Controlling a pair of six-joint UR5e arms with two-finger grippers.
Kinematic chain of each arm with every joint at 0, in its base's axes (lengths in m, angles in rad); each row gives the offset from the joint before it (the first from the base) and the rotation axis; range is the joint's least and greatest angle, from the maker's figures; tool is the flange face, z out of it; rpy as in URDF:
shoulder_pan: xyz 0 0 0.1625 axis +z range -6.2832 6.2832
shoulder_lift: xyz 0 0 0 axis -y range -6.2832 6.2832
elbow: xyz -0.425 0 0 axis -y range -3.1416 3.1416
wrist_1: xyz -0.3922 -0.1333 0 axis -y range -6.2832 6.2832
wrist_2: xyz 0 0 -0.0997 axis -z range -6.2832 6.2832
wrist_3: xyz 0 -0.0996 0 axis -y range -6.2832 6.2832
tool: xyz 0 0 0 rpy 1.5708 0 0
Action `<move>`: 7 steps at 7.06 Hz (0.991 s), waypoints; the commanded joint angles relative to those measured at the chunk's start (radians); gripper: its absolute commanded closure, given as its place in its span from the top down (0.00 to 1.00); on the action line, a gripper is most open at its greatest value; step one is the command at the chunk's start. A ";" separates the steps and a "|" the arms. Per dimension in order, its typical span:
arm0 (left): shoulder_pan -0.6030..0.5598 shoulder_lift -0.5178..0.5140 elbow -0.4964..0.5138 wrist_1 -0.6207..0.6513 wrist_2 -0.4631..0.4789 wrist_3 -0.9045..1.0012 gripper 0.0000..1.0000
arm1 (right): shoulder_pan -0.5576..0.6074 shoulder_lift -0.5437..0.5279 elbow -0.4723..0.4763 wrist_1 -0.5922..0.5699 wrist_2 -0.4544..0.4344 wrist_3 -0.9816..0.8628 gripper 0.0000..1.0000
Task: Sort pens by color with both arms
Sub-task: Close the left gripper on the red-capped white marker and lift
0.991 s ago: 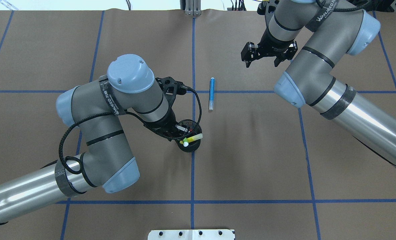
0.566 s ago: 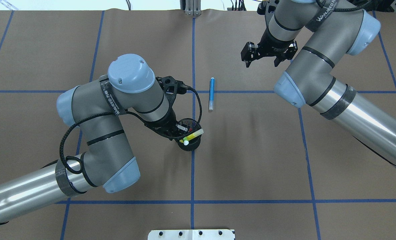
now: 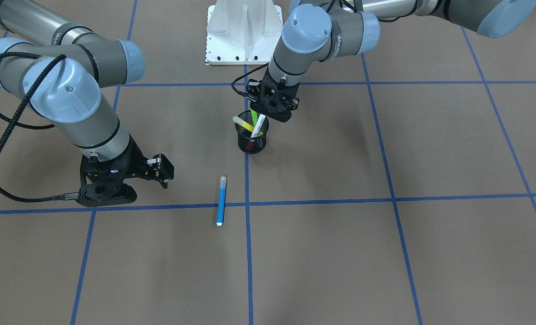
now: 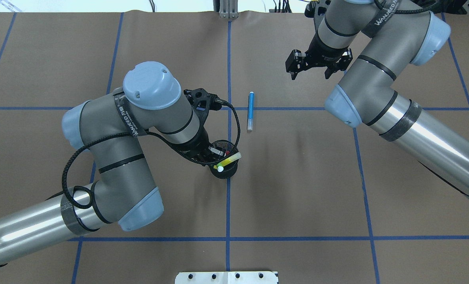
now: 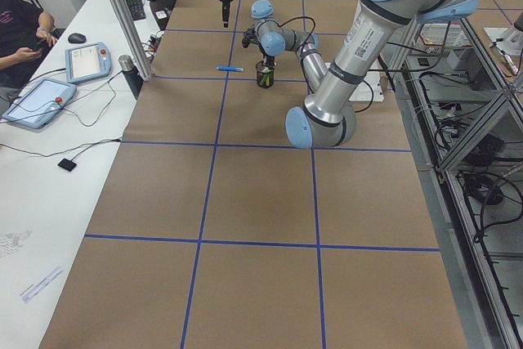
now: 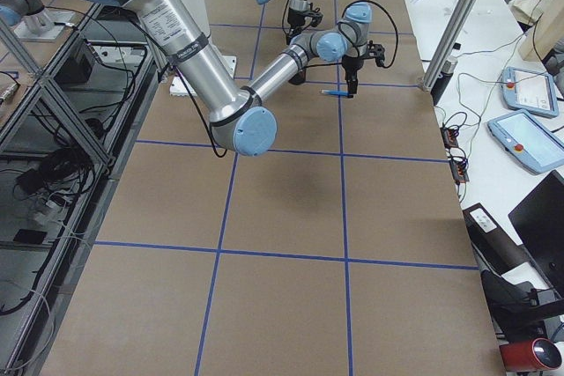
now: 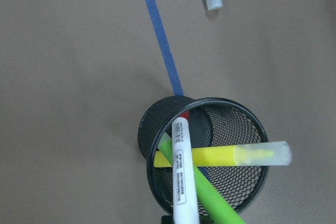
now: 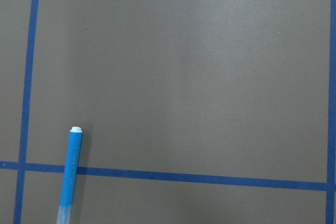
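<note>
Currently left tool (image 3: 270, 115) grips the white pen (image 7: 179, 171) in the cup (image 7: 152, 129) beneath it, apparently for extraction; right tool (image 4: 310, 74), jaws apart, hovers beside the blue pen (image 4: 250, 110).

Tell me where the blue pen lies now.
In the overhead view the blue pen lies flat on the table across a blue tape line, just right of centre and beyond the black mesh cup.

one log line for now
left gripper: at white pen in cup, grip unclear | right gripper: open | blue pen: on table | yellow highlighter, green highlighter: in cup
</note>
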 commanded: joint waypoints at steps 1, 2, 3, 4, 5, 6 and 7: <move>-0.001 0.001 -0.080 0.081 -0.003 0.002 0.11 | 0.000 0.000 0.000 0.000 0.000 0.000 1.00; -0.008 -0.002 -0.098 0.086 -0.005 -0.001 0.11 | 0.000 0.000 0.001 0.000 0.000 0.000 1.00; -0.022 -0.004 -0.123 0.104 -0.005 -0.011 0.11 | 0.000 0.000 0.001 0.000 0.000 0.000 1.00; -0.039 -0.005 -0.123 0.103 -0.002 -0.042 0.11 | 0.000 0.000 0.001 0.000 0.000 0.000 1.00; -0.080 -0.027 -0.123 0.100 -0.002 -0.086 0.11 | 0.000 0.000 0.003 0.000 0.000 0.000 1.00; -0.089 -0.045 -0.114 0.098 0.000 -0.147 0.11 | 0.000 0.002 0.003 0.000 0.000 0.000 1.00; -0.120 -0.062 -0.085 0.091 0.000 -0.163 0.11 | 0.000 0.002 0.003 0.000 0.000 0.000 1.00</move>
